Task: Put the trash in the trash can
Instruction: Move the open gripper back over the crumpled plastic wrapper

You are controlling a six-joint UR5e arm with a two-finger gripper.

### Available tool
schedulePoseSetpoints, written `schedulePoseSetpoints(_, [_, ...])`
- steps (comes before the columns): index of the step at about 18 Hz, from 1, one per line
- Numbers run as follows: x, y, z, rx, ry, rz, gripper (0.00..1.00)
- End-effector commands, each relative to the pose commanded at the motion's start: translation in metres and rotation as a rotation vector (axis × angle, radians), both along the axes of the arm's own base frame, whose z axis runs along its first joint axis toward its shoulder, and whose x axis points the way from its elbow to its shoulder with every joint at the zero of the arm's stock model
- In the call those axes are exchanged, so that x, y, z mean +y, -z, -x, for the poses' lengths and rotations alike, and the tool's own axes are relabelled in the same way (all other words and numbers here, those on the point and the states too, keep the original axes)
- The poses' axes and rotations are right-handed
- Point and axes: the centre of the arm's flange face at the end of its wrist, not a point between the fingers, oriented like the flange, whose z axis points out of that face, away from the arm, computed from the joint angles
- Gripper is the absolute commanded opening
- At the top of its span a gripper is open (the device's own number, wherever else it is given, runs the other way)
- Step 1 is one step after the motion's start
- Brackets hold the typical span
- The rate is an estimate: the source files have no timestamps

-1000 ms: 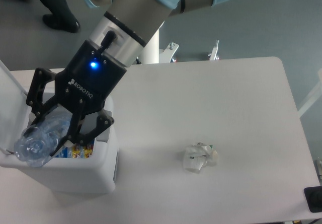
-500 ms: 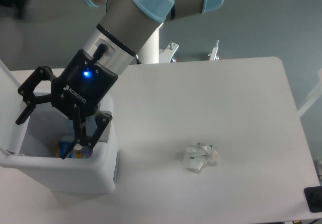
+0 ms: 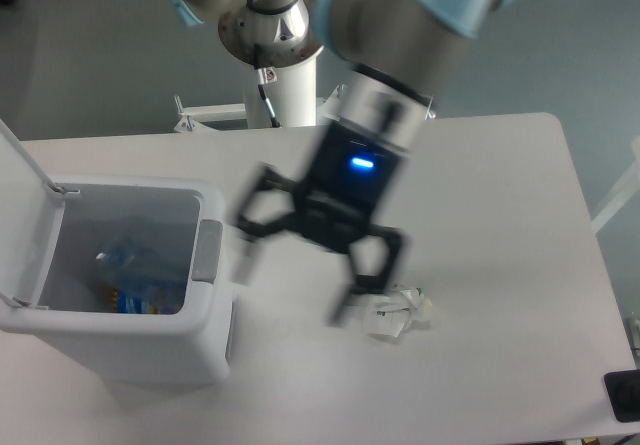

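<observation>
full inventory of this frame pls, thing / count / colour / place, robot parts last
trash can: 1, light grey, lid flipped open, left end of table
plastic bottle: 1, clear, inside the trash can
printed packet: 1, blue and yellow, at the bottom of the trash can
wrapper wad: 1, white, crumpled, on the table right of centre
table: 1, white, fills most of the view
dark object: 1, black, cut off at the lower right edge
arm: 1, grey with light blue joint covers, reaching in from the top
gripper: 1, black, motion-blurred, open, over the table just left of the wrapper wad

At left, the trash can (image 3: pixel 150 350) looks like smooth matt light-grey plastic; inside lies a clear, crinkled plastic bottle (image 3: pixel 125 263). The desk (image 3: pixel 500 215) is matt white; the wrapper wad (image 3: pixel 403 311) crumpled, slightly glossy.
</observation>
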Motion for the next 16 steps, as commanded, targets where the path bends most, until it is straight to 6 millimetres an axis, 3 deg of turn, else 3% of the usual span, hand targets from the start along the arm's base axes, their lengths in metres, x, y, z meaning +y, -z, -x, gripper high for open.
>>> schedulePoseSetpoints(4, [-0.024,0.065,0.03,0.011,-0.024,0.136,1.0])
schedulePoseSetpoints(10, [-0.063,0.161,0.023,0.075,-0.007,0.494,1.0])
schedulePoseSetpoints(13, [-0.061,0.194,0.021,0.055,0.01,0.573,1.0])
schedulePoseSetpoints(16, [-0.055,0.213,0.015,0.028,0.03,0.613,1.0])
